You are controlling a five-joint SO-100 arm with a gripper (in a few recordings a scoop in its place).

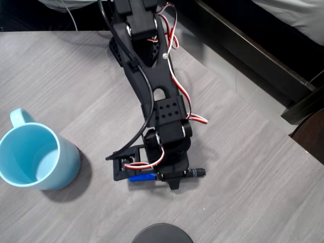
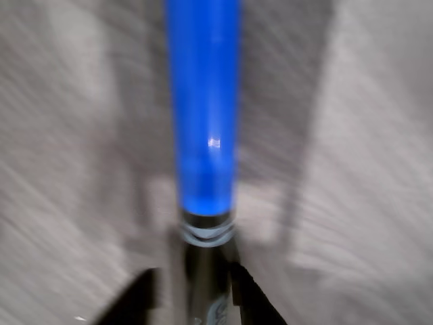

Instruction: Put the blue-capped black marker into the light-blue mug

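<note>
The blue-capped black marker [image 1: 195,172] lies flat on the grey table, its blue cap [image 1: 141,177] pointing left toward the mug. My gripper [image 1: 169,178] comes down over the middle of its barrel. In the wrist view the blue cap [image 2: 203,108] runs straight up the centre, and the black barrel sits between my two dark fingers [image 2: 139,301], which close in on it from both sides. The light-blue mug [image 1: 35,157] stands upright at the left edge of the overhead view, handle toward the back, nothing inside it. It is well apart from the gripper.
A dark round object [image 1: 162,234] pokes in at the bottom edge, just below the gripper. The table's right edge [image 1: 263,119] runs diagonally, with dark furniture beyond it. Bare tabletop lies between the gripper and the mug.
</note>
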